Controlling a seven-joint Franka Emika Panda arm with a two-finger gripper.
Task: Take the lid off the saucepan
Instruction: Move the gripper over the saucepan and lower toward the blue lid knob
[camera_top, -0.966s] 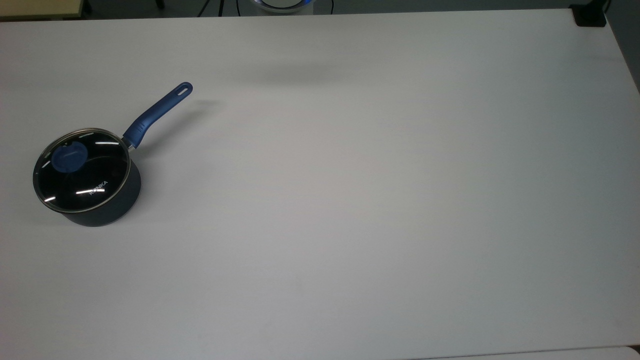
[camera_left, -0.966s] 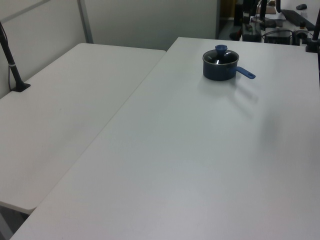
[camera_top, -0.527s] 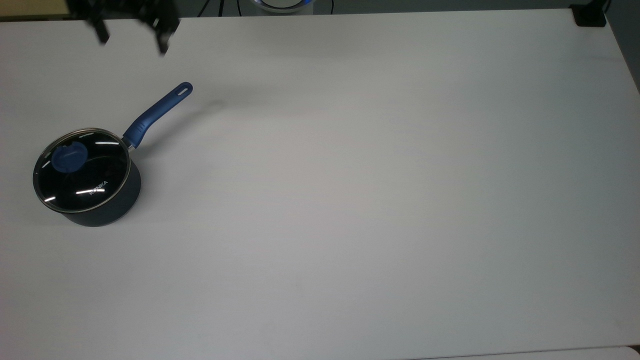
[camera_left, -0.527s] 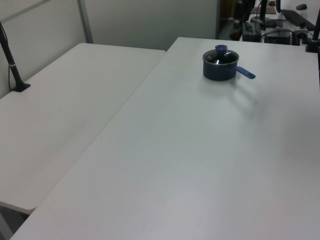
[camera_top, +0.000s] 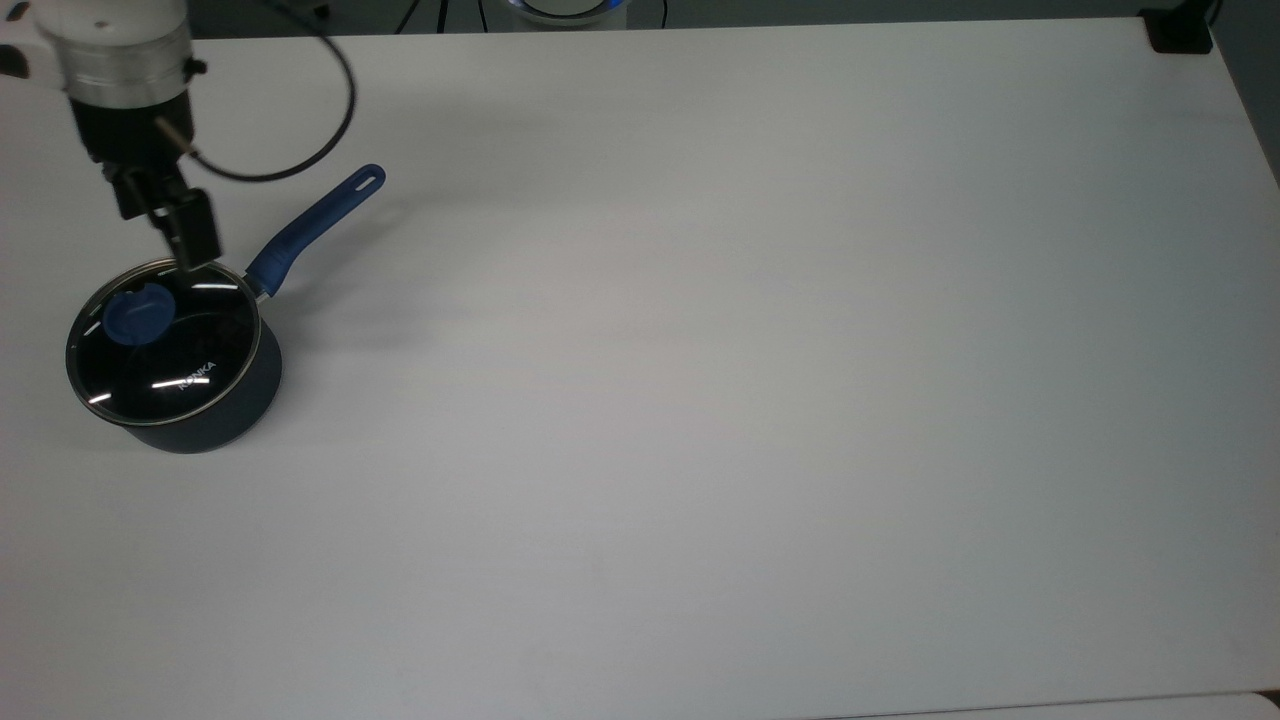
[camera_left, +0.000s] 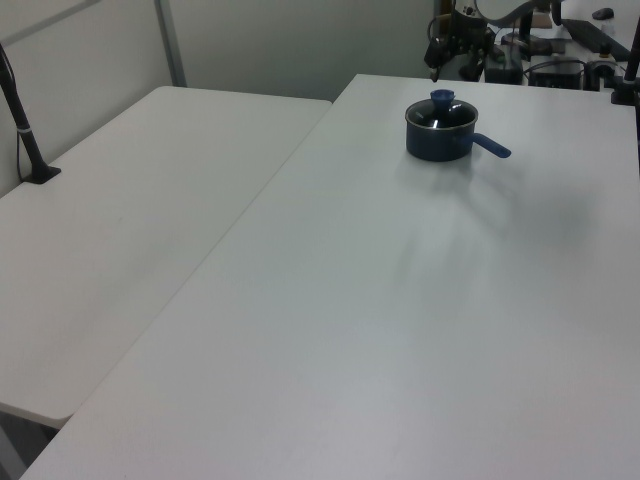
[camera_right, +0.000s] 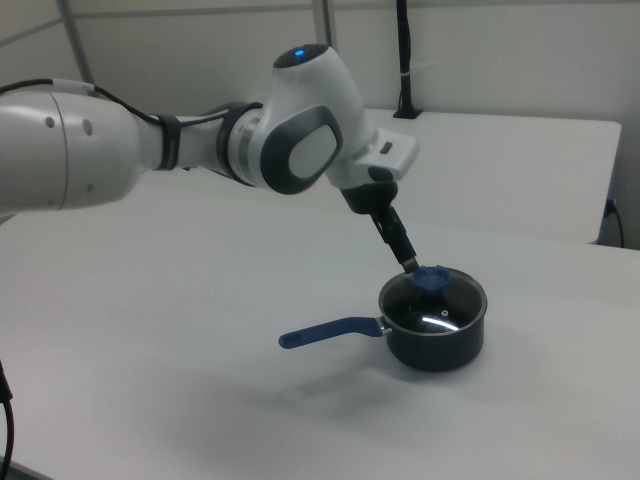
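Top view: saucepan (camera_top: 205, 420) at desk's (camera_top: 700, 400) 9 o'clock edge, lid (camera_top: 165, 340) seated on it; gripper (camera_top: 190, 240) near lid's 12 o'clock rim.
Left view: gripper (camera_left: 437, 62) above saucepan (camera_left: 440, 140).
Right view: fingers (camera_right: 403, 250) tip near blue knob (camera_right: 434, 276); opening cannot tell, holding nothing.

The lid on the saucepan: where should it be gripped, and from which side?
By the blue knob at the centre of the lid, coming from above. It stands up from the flat glass, while the metal rim sits flush on the saucepan, leaving no edge to pinch.
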